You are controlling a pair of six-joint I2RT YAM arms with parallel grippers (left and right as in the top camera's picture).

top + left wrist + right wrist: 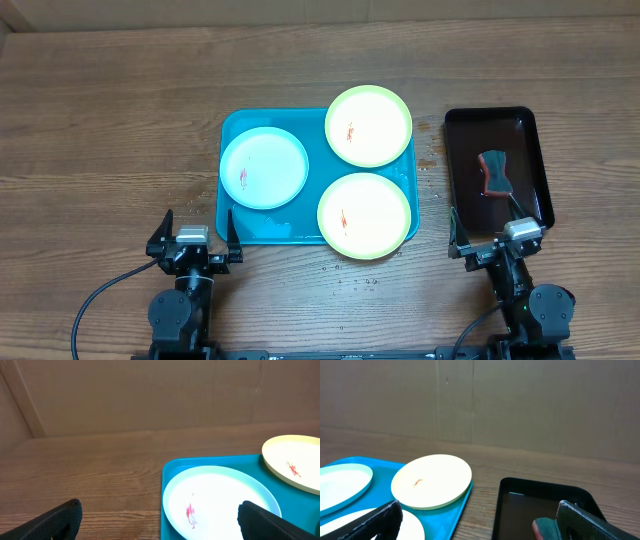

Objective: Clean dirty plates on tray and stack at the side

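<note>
The turquoise tray (258, 232) holds three plates. A whitish-blue plate (264, 168) lies at its left, one yellow-green plate (369, 125) overhangs the far right corner, and another (365, 215) the near right corner. Each carries a small red-orange smear. My left gripper (198, 235) stands open at the table's near edge, just short of the tray's left corner, with nothing between its fingers. In the left wrist view the whitish-blue plate (220, 500) lies ahead of the gripper (160, 522). My right gripper (490, 240) is open and empty, near the black tray.
A glossy black tray (465, 140) right of the turquoise one holds a dark scrubber with a red-brown edge (495, 172). In the right wrist view that scrubber (545, 527) lies by my right finger (585, 520). Small droplets dot the wood near the trays. A cardboard wall stands behind the table.
</note>
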